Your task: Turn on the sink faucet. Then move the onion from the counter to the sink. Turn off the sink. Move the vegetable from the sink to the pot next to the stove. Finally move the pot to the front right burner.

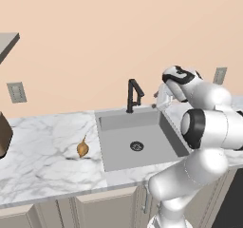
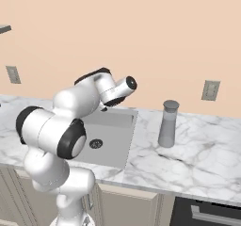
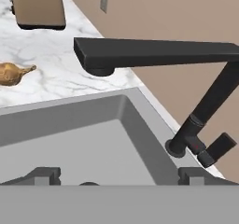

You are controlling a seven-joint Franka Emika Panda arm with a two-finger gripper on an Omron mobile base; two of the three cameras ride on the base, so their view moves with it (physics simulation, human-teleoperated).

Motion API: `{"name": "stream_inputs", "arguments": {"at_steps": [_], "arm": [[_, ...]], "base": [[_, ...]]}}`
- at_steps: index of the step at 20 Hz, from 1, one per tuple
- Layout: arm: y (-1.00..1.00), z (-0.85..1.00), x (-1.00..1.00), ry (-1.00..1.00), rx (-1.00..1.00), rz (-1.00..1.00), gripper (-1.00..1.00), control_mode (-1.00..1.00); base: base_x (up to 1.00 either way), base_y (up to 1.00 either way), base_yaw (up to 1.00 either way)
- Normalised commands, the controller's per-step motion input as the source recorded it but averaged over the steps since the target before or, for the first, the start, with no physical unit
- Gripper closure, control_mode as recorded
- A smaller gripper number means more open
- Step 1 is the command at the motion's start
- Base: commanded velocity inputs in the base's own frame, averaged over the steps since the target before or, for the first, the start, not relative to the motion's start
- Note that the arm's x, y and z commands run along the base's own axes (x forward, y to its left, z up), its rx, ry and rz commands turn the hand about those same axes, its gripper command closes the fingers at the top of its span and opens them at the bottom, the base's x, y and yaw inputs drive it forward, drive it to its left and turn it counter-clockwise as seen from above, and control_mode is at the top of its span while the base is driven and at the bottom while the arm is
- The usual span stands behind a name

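Observation:
The black sink faucet stretches its spout across the top of the hand view, with its base and short side handle at the right. My gripper is open and holds nothing. It hangs over the grey sink, a short way from the faucet base. From the left base view the faucet stands behind the sink, with my hand just to its right. No water runs from the spout. The golden-brown onion lies on the white marble counter left of the sink, also the onion in the hand view.
A grey lidded jar stands on the counter right of the sink. A brown block sits at the counter's far left. Wall outlets flank the sink. A dark appliance front shows at the lower right.

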Motion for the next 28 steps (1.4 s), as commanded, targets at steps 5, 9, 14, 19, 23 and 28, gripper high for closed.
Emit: {"name": "stream_inputs", "arguments": {"at_steps": [5, 9, 14, 19, 23, 28], "arm": [[0.00, -0.09, 0.27, 0.00, 0.00, 0.02, -1.00, -1.00], [0.00, -0.16, 0.31, 0.00, 0.00, 0.01, -1.00, -1.00], [0.00, -0.18, 0.34, -0.02, 0.00, 0.00, -1.00, -1.00], [0.00, -0.12, 0.42, -0.03, 0.02, 0.01, -1.00, -1.00], [0.02, -0.13, 0.45, -0.02, 0.02, 0.03, -1.00, -1.00], [0.00, -0.18, 0.34, -0.01, 0.01, 0.04, -1.00, -1.00]], "base": [[0.00, 0.00, 0.00], [0.00, 0.00, 0.00], [0.00, 0.00, 0.00], [0.00, 0.00, 0.00], [0.00, 0.00, 0.00], [0.00, 0.00, 0.00]]}}
